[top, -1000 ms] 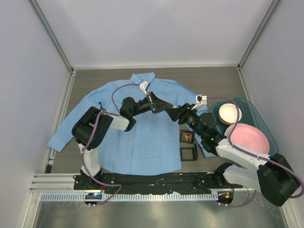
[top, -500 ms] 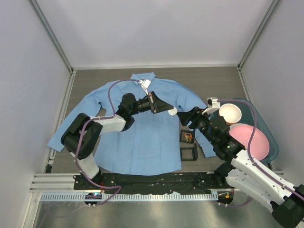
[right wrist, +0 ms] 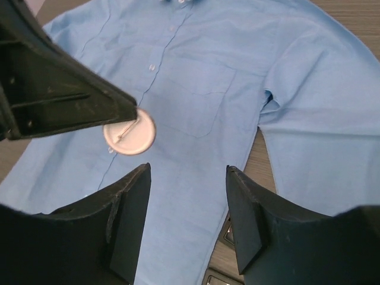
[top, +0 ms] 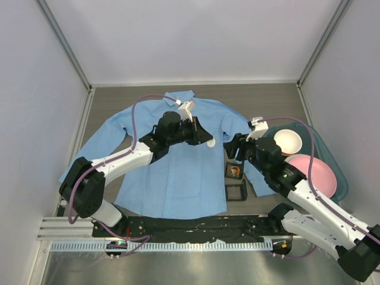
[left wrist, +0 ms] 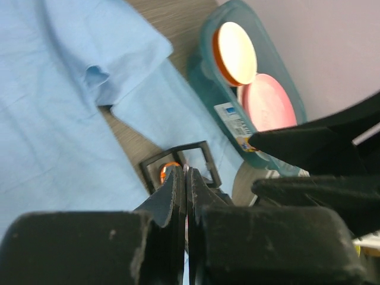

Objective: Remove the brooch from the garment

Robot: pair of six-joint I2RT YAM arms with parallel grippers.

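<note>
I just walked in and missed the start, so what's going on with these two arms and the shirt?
The left gripper is shut on a round white brooch and holds it over the front of the light blue button-front shirt, which lies spread flat on the table. The brooch appears to be off the cloth. The right gripper hangs open and empty close by. A small open black box sits at the shirt's edge.
</note>
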